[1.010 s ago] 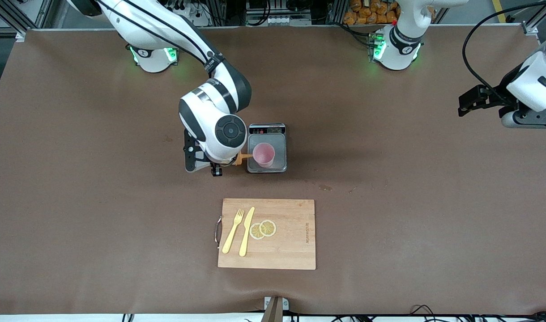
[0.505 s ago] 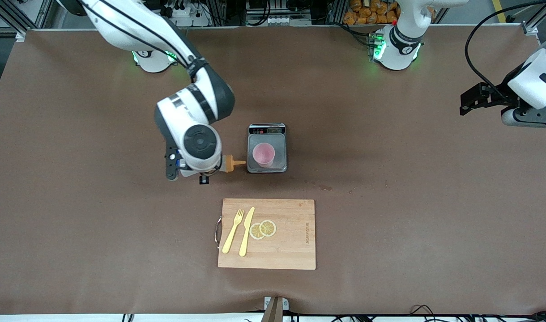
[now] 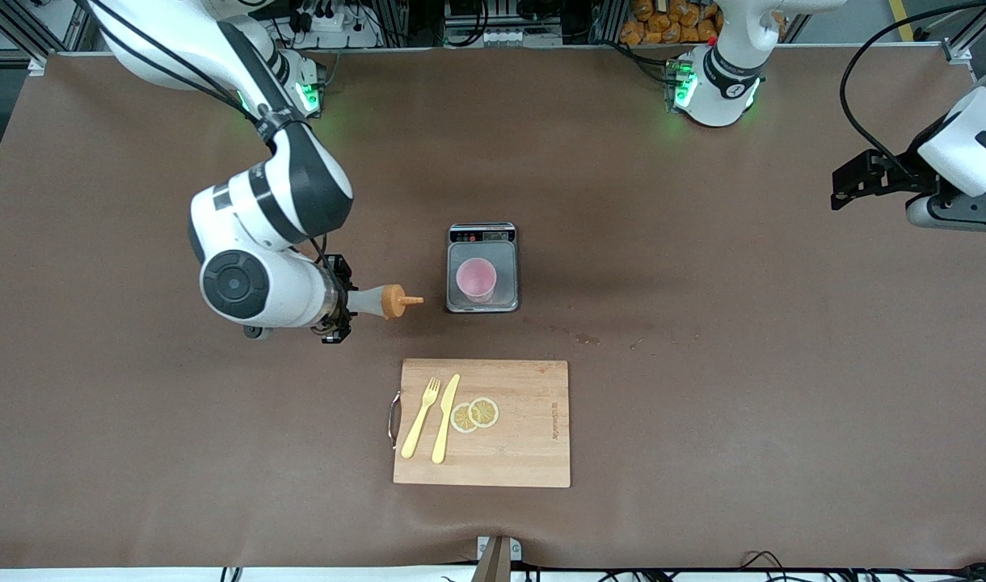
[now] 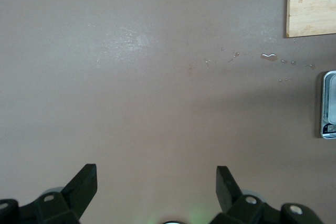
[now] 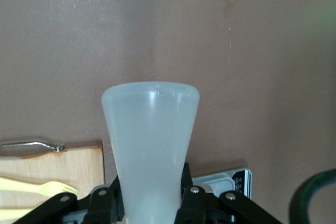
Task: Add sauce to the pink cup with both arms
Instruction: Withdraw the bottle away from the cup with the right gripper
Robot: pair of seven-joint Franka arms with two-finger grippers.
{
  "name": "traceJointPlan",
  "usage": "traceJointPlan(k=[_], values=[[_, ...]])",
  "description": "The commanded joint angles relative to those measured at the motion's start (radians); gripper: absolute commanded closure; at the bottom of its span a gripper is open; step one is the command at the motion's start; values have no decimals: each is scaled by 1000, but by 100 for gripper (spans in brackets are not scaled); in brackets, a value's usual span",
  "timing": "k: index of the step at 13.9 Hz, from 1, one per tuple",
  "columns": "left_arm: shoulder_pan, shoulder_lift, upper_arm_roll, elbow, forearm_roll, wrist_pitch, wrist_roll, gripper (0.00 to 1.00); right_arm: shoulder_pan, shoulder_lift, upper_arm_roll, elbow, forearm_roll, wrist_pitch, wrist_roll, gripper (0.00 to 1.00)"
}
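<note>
The pink cup stands upright on a small scale at the table's middle. My right gripper is shut on the sauce bottle and holds it on its side. The bottle's orange cap and nozzle point at the cup, and the tip is apart from the scale, toward the right arm's end. In the right wrist view the whitish bottle fills the middle between the right gripper's fingers. My left gripper is open and empty over the left arm's end of the table; it also shows in the left wrist view.
A wooden cutting board lies nearer to the front camera than the scale. It holds a yellow fork, a yellow knife and two lemon slices. Small wet drops lie between the scale and the board.
My right arm has drawn back toward its own end of the table with the bottle. The nozzle, which was at the cup's rim, is now apart from the scale. The left arm has hardly moved.
</note>
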Motion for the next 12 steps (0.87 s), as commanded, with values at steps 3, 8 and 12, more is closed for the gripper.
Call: traceJointPlan(k=[3,8,12], values=[[-2,-7,-2,3,-4,3,-2,0,-159,-53,16,-18,215,-39,-176,100],[3,-4,0,3,-7,3,2,0,-320,-49,13,-20,402,-155,-414,100],[1,-4,0,3,-7,1,1,0,-478,-24,12,-29,501,-252,-619,100]])
